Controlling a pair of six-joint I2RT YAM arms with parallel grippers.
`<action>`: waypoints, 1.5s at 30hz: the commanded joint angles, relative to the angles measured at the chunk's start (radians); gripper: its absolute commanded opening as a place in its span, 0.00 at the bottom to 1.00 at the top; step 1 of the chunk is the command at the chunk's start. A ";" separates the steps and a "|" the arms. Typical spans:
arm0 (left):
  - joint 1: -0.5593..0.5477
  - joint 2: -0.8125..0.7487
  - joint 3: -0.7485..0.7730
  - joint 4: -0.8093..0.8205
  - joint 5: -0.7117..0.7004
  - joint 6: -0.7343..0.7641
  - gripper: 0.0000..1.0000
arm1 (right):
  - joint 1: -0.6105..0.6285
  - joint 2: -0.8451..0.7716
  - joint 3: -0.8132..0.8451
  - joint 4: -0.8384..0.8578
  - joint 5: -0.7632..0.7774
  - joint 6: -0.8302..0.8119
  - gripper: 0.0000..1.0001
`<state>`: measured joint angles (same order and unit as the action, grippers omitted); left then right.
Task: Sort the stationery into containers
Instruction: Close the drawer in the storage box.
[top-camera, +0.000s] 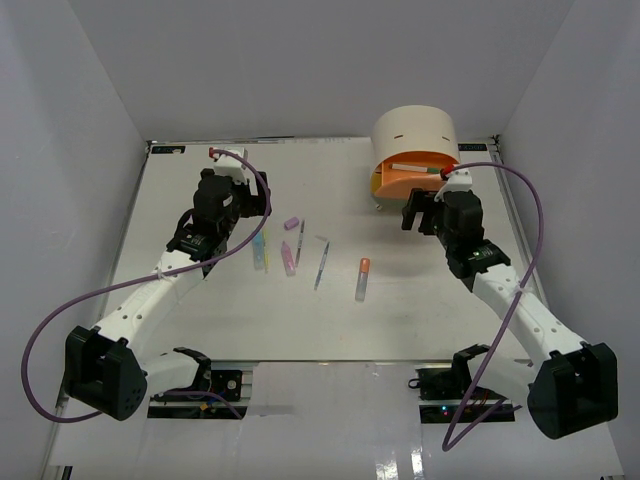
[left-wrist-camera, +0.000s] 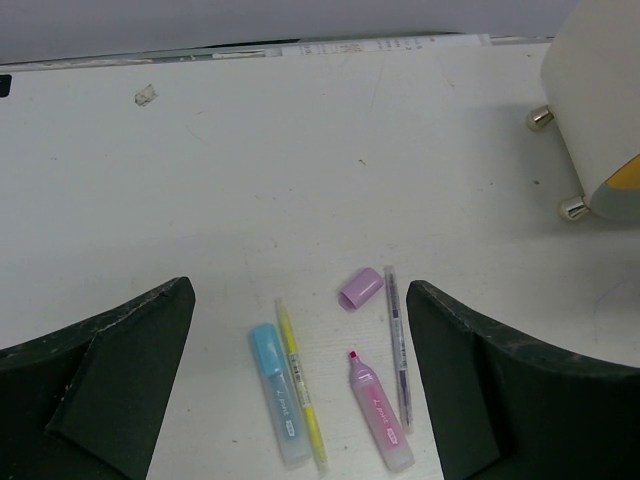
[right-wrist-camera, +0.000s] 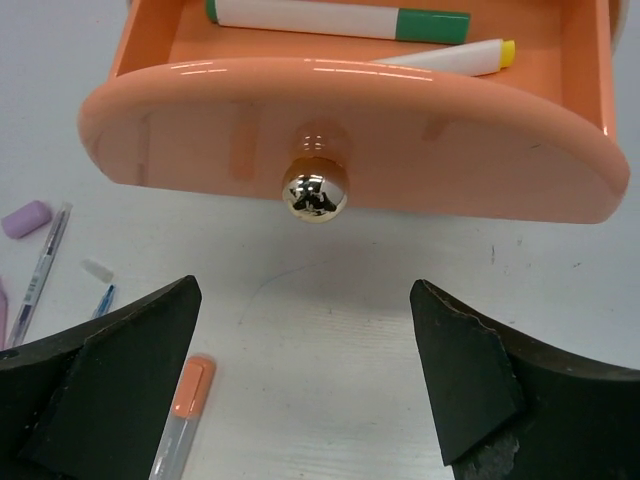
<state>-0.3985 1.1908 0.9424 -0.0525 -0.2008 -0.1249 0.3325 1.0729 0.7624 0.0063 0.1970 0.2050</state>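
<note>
Hovering with jaws spread wide and empty, the right gripper (right-wrist-camera: 302, 300) faces the shiny gold knob (right-wrist-camera: 315, 192) of the pulled-out peach-orange plastic drawer (right-wrist-camera: 350, 110), probably open to take more stationery; a green-capped white marker (right-wrist-camera: 340, 20) and a yellow-tipped white pen (right-wrist-camera: 450, 58) lie inside that drawer. Well to the drawer's left, the left gripper (left-wrist-camera: 300, 290), likewise released and holding nothing, hangs over the unsorted pastel blue marker (left-wrist-camera: 277, 390), pink marker (left-wrist-camera: 378, 410) and small purple cap (left-wrist-camera: 360, 288), apparently waiting.

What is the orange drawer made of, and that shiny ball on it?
The drawer looks like glossy plastic: smooth, with light streaks on its curved front. The knob looks like polished metal, maybe plated plastic: it mirrors things.
</note>
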 joint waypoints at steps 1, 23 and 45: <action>0.000 0.000 0.016 -0.003 -0.017 -0.007 0.98 | 0.003 0.019 0.048 0.075 0.071 0.007 0.92; 0.000 -0.003 0.013 -0.001 -0.022 -0.005 0.98 | 0.002 0.133 0.167 0.101 0.105 0.013 0.93; 0.000 -0.005 0.012 0.000 -0.026 -0.002 0.98 | 0.002 0.231 0.236 0.136 0.108 0.033 0.92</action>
<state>-0.3985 1.2011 0.9424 -0.0525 -0.2142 -0.1291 0.3325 1.2922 0.9482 0.0711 0.2893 0.2207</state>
